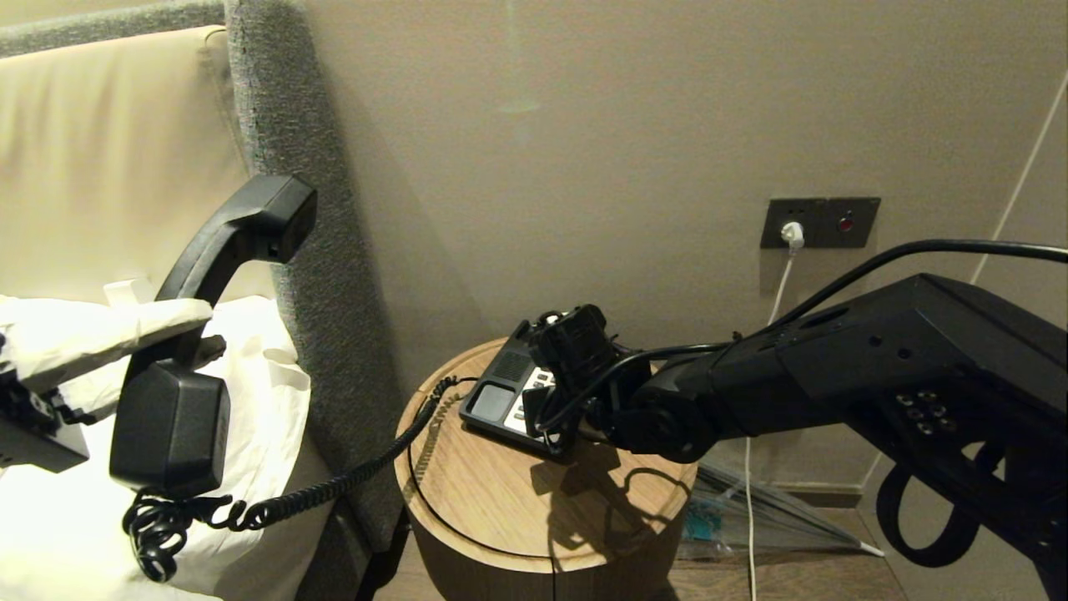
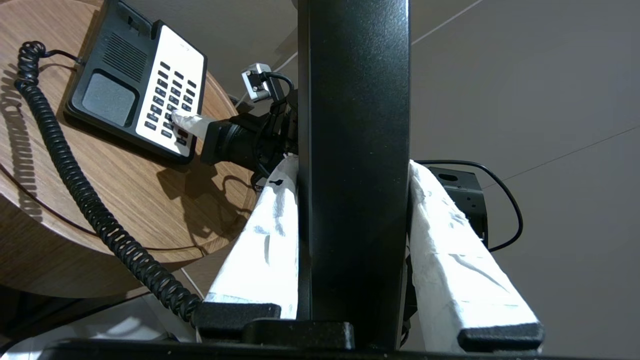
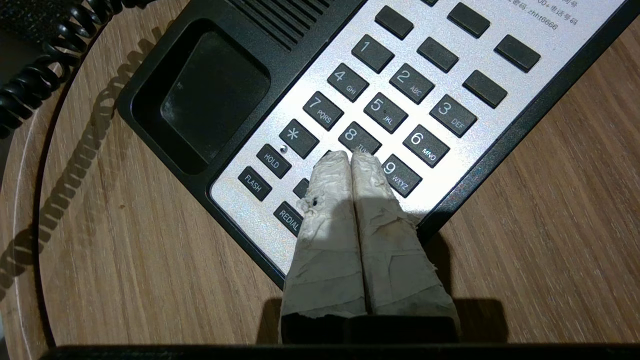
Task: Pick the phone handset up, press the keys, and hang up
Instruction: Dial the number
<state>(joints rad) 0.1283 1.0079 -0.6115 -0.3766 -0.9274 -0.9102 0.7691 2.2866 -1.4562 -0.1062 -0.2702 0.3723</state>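
Observation:
The black phone handset (image 1: pixel 209 275) hangs in the air at the left, clear of the phone, with my left gripper (image 1: pixel 188 330) shut on its middle. In the left wrist view the white-wrapped fingers (image 2: pixel 260 250) press both sides of the handset (image 2: pixel 352 125). Its coiled cord (image 1: pixel 334 488) sags down to the black phone base (image 1: pixel 492 401) on the round wooden table (image 1: pixel 501 509). My right gripper (image 3: pixel 350 157) is shut. Its wrapped tips rest on the keys (image 3: pixel 385 112), at the near edge of the 8 key and over the key below it. The left wrist view shows the right gripper (image 2: pixel 177 119) there too.
A grey padded headboard (image 1: pixel 284 167) and white bedding (image 1: pixel 50 501) lie left of the table, behind the handset. On the wall at the right is a socket plate (image 1: pixel 834 223) with a white charger cable running down. The table edge (image 3: pixel 30 210) is near the phone.

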